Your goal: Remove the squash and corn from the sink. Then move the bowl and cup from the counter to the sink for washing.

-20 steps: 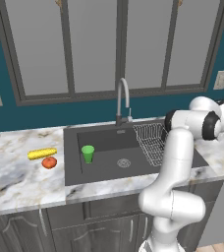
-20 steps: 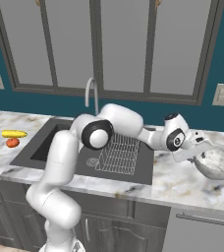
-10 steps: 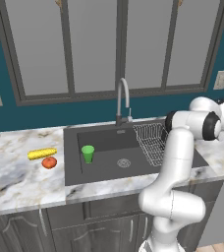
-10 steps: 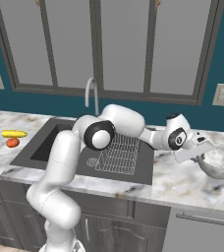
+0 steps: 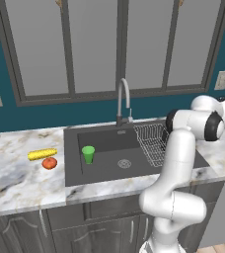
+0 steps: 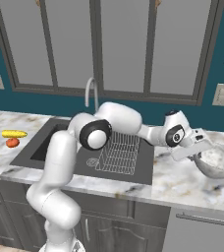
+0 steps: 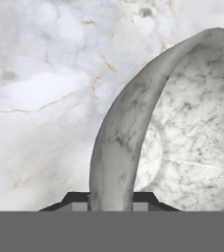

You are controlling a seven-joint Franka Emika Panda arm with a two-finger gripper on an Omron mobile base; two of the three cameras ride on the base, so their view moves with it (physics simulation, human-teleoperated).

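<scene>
Left base view: speckled bowl hidden past the arm at right edge; green cup (image 5: 88,153) stands in sink (image 5: 104,170), centre; corn (image 5: 42,154) and squash (image 5: 49,163) on bench (image 5: 16,180), left.

Right base view: bowl (image 6: 216,162) at right on bench, rim under fingers (image 6: 198,149).

Hand view: fingers (image 7: 111,203) mostly cut off at bottom, narrowly clamped astride bowl rim.

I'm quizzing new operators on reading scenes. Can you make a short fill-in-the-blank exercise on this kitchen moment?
1. The green cup stands inside the ____.
2. The corn and squash lie on the counter to the ____ of the sink.
3. The gripper is closed on the rim of the ____.

Missing words: sink; left; bowl
</scene>
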